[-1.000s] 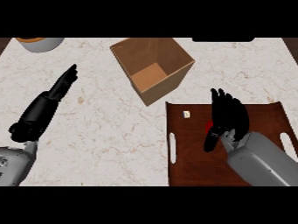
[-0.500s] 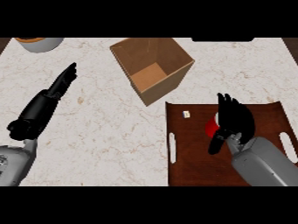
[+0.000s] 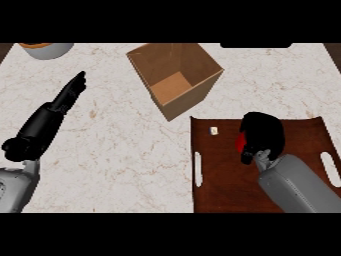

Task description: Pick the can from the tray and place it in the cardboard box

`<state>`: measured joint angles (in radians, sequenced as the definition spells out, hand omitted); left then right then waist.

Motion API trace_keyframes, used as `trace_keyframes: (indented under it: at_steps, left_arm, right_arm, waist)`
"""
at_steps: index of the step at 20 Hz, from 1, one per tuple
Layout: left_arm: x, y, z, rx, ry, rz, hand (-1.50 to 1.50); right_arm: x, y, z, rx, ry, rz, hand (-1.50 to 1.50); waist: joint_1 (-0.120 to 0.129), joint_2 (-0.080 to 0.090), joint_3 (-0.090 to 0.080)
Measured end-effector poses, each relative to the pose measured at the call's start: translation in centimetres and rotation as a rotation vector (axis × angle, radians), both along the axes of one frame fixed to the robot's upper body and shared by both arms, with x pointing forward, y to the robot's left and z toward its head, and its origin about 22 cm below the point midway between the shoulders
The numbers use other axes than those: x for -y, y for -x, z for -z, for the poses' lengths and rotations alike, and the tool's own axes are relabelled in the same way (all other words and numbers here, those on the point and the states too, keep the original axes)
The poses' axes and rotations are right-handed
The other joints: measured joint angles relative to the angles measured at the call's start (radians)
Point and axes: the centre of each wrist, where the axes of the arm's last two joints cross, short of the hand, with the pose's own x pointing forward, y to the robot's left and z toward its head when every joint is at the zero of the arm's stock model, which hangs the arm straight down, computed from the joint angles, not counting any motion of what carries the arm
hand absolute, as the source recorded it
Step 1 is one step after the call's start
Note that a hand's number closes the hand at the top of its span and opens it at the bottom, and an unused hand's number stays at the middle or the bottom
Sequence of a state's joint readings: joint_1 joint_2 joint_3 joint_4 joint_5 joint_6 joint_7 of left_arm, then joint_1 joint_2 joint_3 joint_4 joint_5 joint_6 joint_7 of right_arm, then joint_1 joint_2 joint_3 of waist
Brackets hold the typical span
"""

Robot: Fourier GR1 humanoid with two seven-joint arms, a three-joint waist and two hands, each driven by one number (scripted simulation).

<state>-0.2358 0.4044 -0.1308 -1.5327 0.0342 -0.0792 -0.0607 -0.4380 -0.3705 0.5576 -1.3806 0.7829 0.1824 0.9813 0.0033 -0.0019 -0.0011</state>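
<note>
Marble surface [image 3: 114, 150] carries everything. Dark brown tray [image 3: 225, 190] sits at the near right with slot handles on both long sides. The open cardboard box [image 3: 190, 97] is just beyond the tray's far-left corner, mouth up and turned at an angle, so the transfer looks like a short move up and to the left. Left hand [image 3: 71, 90] rests at the view's left with fingers straight, holding nothing, well apart from the tray and out of the way. Right hand [image 3: 265, 132] is over the far middle of the tray, fingers curled down round the can [image 3: 240, 144]. Only a red sliver shows at the hand's left edge, so I can't tell whether the can is off the tray floor. I read this as the grasp stage; lift comes next. Pale bowl-like vessel [image 3: 46, 49] at the far left, irrelevant. Small white scrap [image 3: 214, 130] on the tray left of the can, not in the path.
</note>
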Motion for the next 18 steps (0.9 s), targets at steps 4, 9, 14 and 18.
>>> trace_keyframes:
  at_steps: [4, 9, 14, 18]
  left_arm:
    - [0.8, -0.2, -0.3, 0.005, -0.007, 0.015, 0.00]
    - [2.7, -0.9, -1.2, 0.036, -0.005, 0.111, 0.00]
    - [4.7, -1.3, -1.5, 0.048, 0.001, 0.178, 0.00]
    - [5.3, -1.6, -1.6, 0.047, -0.006, 0.194, 0.00]
  right_arm:
    - [-3.9, -0.2, -0.5, 0.051, 0.004, -0.077, 1.50]
    - [-12.4, -0.6, -3.4, 0.110, -0.108, -0.276, 1.50]
    - [-16.7, -1.6, -7.0, 0.241, -0.139, -0.405, 1.50]
    - [-19.2, -2.5, -9.7, 0.365, -0.094, -0.477, 1.50]
  waist:
    - [0.014, 0.004, 0.001]
    - [0.118, 0.034, 0.001]
    - [0.183, 0.047, 0.000]
    - [0.195, 0.044, -0.002]
